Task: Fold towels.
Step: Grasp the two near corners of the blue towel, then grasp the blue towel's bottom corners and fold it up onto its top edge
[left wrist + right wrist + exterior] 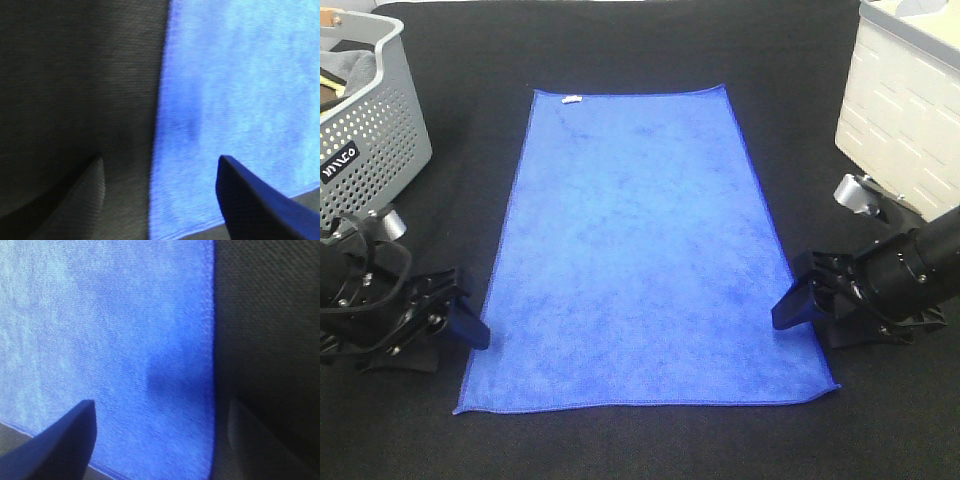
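A royal-blue towel (640,250) lies spread flat on the black table, its small white tag (570,98) at the far left corner. My left gripper (463,315) sits low at the towel's left edge near the front corner. In the left wrist view the left gripper (160,172) is open, with the hem of the towel (240,100) running between its fingers. My right gripper (798,295) sits at the right edge near the front corner. The right wrist view shows the right gripper (160,415) open astride the hem of the towel (110,340).
A perforated grey basket (375,130) holding dark cloth stands at the back left. A white crate (905,110) stands at the back right. Black table cloth (640,440) surrounds the towel on all sides.
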Robot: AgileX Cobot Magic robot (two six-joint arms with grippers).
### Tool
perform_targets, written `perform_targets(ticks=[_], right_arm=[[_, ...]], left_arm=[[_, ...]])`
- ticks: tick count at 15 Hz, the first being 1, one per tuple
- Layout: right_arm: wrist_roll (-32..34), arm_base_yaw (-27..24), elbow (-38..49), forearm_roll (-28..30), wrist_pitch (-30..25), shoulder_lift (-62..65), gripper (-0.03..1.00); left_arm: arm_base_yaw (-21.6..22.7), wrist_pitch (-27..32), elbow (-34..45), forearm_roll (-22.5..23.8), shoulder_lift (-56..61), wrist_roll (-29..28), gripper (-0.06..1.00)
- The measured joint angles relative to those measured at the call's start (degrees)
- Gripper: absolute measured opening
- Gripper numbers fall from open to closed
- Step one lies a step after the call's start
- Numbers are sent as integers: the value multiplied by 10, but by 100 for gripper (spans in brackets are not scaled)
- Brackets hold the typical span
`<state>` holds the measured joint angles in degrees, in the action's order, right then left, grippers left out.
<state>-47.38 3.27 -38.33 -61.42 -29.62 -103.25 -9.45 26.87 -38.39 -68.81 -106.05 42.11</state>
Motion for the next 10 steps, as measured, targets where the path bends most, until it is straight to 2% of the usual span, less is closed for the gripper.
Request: perform_targets(ticks=[3,6,7,8,10], right_arm=[[0,0,-30,-4,-50,-41,66],[0,0,-37,-10,-67,-59,53],[0,0,-37,-10,-66,-61,47],[0,0,-37,-9,-61,-64,35],[0,0,-37,-8,-50,-66,14]], left_arm=[[-29,15,-31,-11,-28,-2,60],[-47,15,-49,-12,-44,-15,41],[-50,15,-52,-11,-46,-15,34],[-50,15,-52,-10,-48,-17,27],[-50,15,-52,-6,-50,-17,4]])
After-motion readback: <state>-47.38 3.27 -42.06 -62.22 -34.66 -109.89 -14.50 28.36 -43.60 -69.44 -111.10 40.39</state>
